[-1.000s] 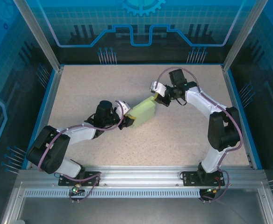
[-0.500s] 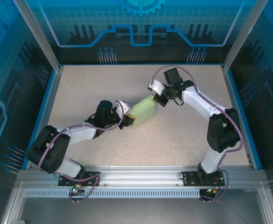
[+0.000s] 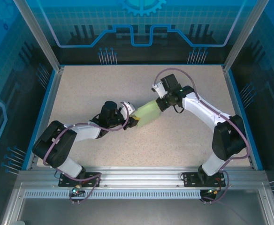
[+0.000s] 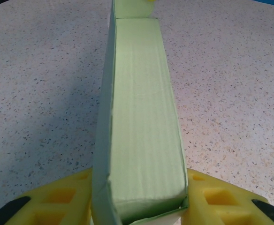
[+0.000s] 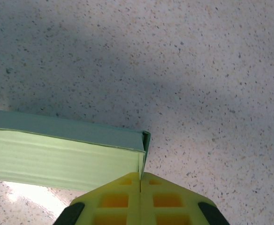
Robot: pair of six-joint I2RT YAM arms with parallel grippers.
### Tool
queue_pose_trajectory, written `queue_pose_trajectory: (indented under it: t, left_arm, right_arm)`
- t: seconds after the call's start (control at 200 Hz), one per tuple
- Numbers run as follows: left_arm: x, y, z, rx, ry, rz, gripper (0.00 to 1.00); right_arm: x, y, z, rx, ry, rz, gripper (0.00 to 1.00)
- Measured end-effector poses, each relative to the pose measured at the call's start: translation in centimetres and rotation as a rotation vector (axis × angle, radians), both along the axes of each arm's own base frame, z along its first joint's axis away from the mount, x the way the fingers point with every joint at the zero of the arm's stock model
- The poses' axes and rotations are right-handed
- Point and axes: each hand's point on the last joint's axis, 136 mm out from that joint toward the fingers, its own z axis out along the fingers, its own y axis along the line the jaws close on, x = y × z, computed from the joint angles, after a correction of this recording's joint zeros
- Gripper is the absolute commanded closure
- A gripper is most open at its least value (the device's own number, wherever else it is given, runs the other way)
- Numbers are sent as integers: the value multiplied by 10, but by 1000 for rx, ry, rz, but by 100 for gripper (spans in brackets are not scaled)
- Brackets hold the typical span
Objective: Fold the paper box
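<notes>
The paper box (image 3: 149, 113) is a pale mint-green, flat rectangular box held just above the speckled table between both arms. My left gripper (image 3: 133, 120) is shut on its near end. In the left wrist view the box (image 4: 139, 108) stands on edge between the yellow fingers (image 4: 57, 201) and runs away from the camera. My right gripper (image 3: 162, 104) is at the far end. In the right wrist view its yellow fingertips (image 5: 140, 179) are pressed together, with the thin end flap of the box (image 5: 62, 157) pinched in the seam.
The speckled tabletop (image 3: 104, 89) is bounded by a blue rim (image 3: 51, 101) and aluminium posts, with transparent blue walls behind. The arm bases sit on the metal rail (image 3: 137, 180) at the near edge.
The right gripper has turned and shifted slightly at the box's far end and closed fully. The left arm and the box have shifted slightly right.
</notes>
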Motion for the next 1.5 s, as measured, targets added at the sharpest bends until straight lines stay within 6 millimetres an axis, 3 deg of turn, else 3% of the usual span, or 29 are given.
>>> queue_pose_trajectory:
  t: [0.595,0.971,1.316,1.496]
  left_arm:
    - [1,-3,-8,1,8,-8,63]
    - [9,3,-7,-1,11,49,34]
    - [6,19,42,-65,-20,163,32]
    - [-6,29,42,-25,60,225,38]
  right_arm:
    - [-3,-7,-14,-8,-51,-22,100]
    - [-9,-8,-12,10,-61,-55,100]
    - [-14,-3,-13,16,-51,-83,100]
    - [-15,-2,-13,15,-51,-90,100]
